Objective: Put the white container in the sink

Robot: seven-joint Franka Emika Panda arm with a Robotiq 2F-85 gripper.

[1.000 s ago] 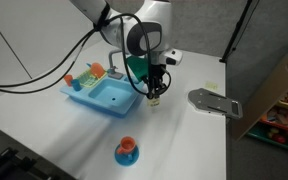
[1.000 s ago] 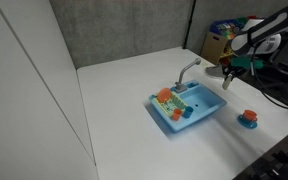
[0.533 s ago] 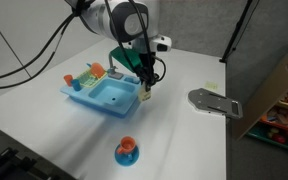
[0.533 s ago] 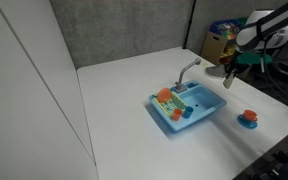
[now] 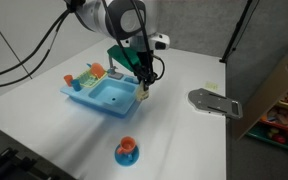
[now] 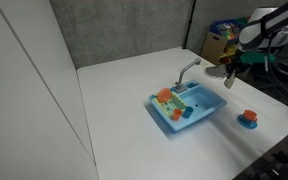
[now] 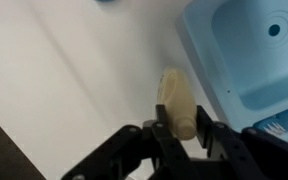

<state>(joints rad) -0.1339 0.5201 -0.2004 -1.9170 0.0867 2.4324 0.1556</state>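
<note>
My gripper (image 7: 182,132) is shut on the white container (image 7: 177,100), a small cream bottle held between the two black fingers. In an exterior view the gripper (image 5: 144,92) hangs well above the table at the right edge of the light blue sink (image 5: 102,95). The container shows as a pale spot under the fingers (image 5: 145,95). In an exterior view the gripper (image 6: 227,78) is beside the sink (image 6: 189,108), near its grey faucet (image 6: 187,69). The sink basin (image 7: 252,50) fills the upper right of the wrist view.
An orange cup on a blue saucer (image 5: 127,151) stands near the table's front; it also shows in an exterior view (image 6: 248,118). A flat grey plate-like object (image 5: 212,101) lies at the right. Colourful items (image 5: 85,77) fill the sink's rack. Shelves with toys (image 5: 284,105) stand beyond the table edge.
The arm has carried the white container leftward toward the sink's edge over the past second. In the last half second it hardly moved.
</note>
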